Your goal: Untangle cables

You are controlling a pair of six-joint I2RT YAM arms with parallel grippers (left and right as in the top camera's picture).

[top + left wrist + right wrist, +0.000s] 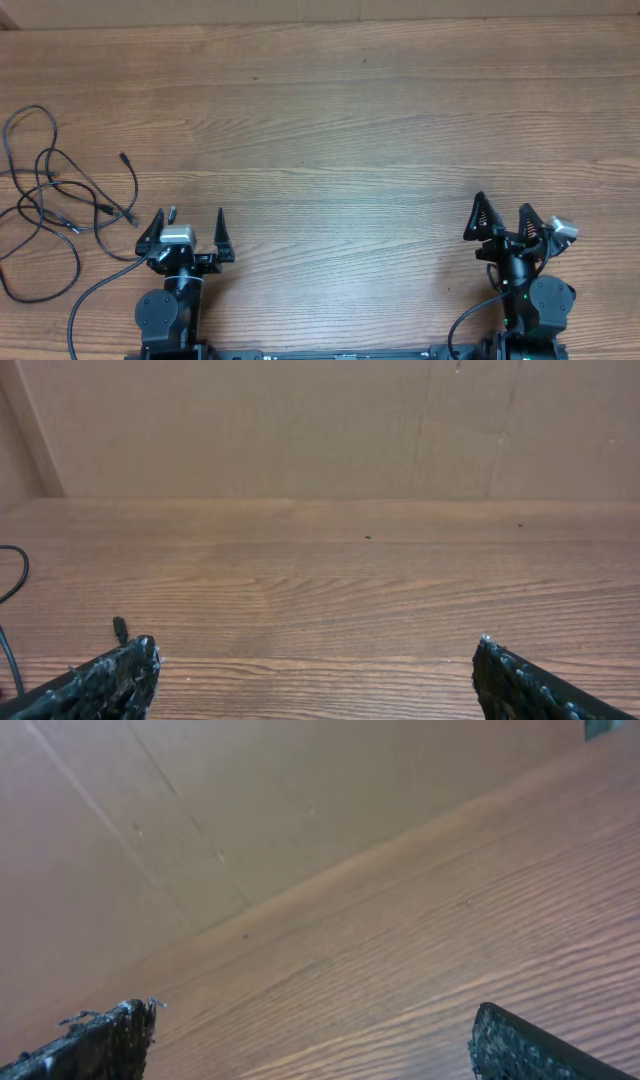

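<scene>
Black cables (60, 200) on brown wood-grain table (350, 120).

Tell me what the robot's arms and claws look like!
Both arms are black with round joints. The left gripper and right gripper each have two pointy black fingers, a small silver-grey box at the wrist, and black wiring curling behind.
</scene>
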